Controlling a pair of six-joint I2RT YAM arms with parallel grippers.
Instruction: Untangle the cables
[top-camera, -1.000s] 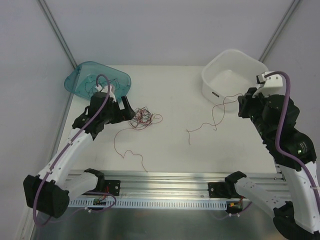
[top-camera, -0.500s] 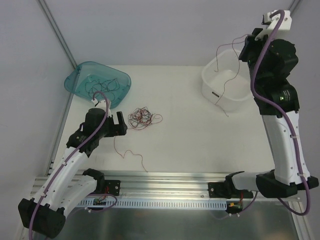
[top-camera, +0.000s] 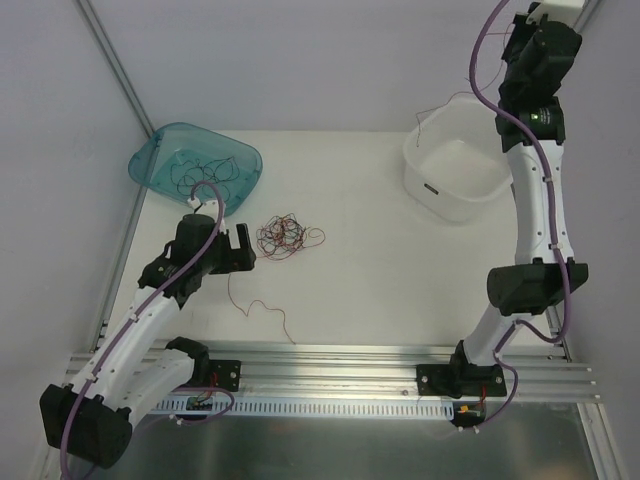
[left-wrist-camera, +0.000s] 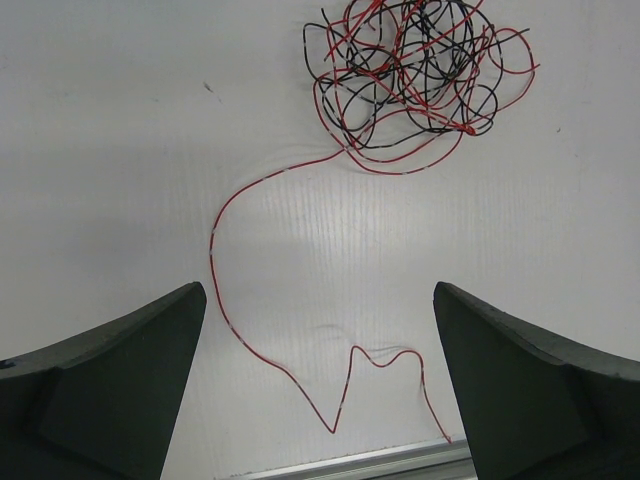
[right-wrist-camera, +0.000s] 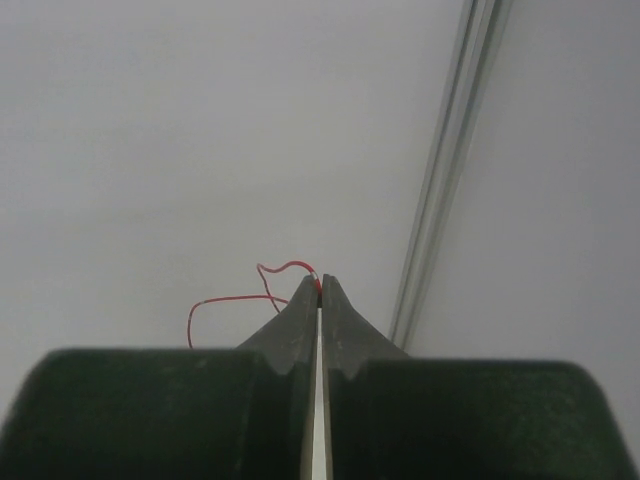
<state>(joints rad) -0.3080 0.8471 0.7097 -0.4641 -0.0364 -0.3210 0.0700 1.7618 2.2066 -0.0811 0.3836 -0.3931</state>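
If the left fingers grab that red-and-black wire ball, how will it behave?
Probably floppy and light: the wire ball is loose hair-thin loops. Likely it comes up whole, loops interlocked, dragging its red tail. A few strands might slip out.

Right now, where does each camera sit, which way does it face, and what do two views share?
Top external: above and behind the bases, looking down on the table, tangle of cables, left arm and right arm.
Left wrist: on the left gripper, facing down at the tangle; open jaws at the bottom corners.
Right wrist: on the raised right gripper, facing blank wall and frame post; jaws shut on a red strand.
Shared: top and left wrist both show the tangle and a loose strand trailing from it.
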